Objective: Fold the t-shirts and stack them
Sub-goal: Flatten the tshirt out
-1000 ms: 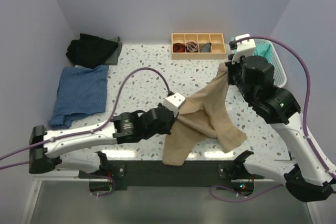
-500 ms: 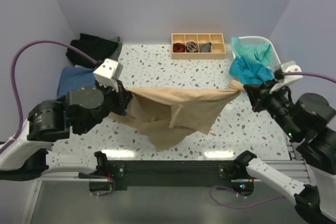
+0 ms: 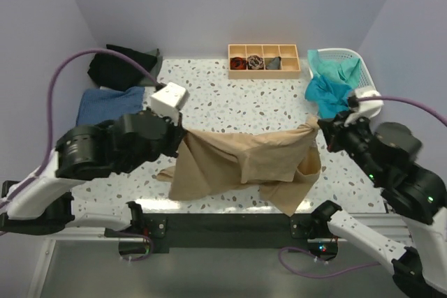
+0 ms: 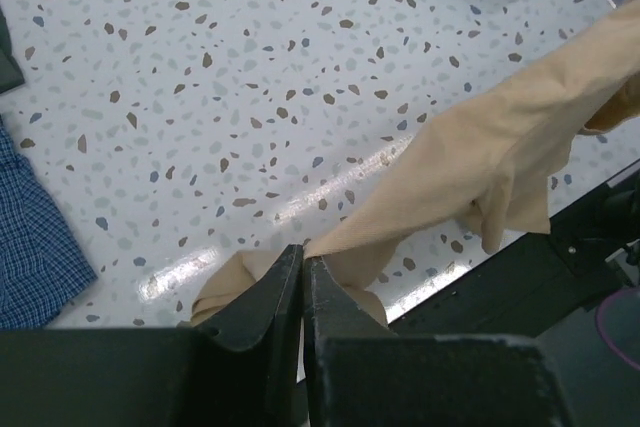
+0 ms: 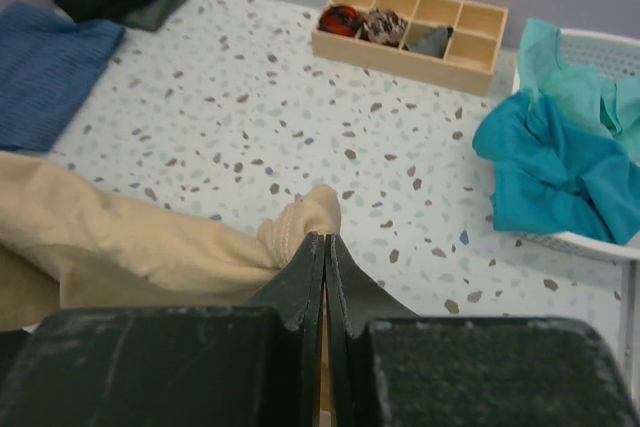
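- Far left: black t-shirt (image 3: 120,66) and blue t-shirt (image 3: 105,107) lie at the back-left of the table (image 3: 230,99). That looks like your stack zone, so don't sweep through it.
- Left gripper (image 4: 303,257): fingers almost together, pinching a thin edge of the tan t-shirt (image 3: 244,162) right at the tips. The bite looks shallow, so avoid jerks or it may slip.
- Tan t-shirt: slung between both grippers above the near half of the table, sagging in the middle with the lower folds bunched. You can't tell how much of it rests on the table. It isn't flat yet.
- Step in hand, as I read it, is spread and lay flat. Draw the grippers apart evenly until the top edge goes taut, hold both at the same height, then lower so the hem lands first and drags smooth.
- Right gripper (image 5: 325,242): fingers pressed together on a bunched wad of the same shirt. The hold looks firm.
- Far right: teal t-shirts (image 3: 327,92) spill over the basket (image 3: 363,57) just beside the right gripper. Don't snag them as you widen.
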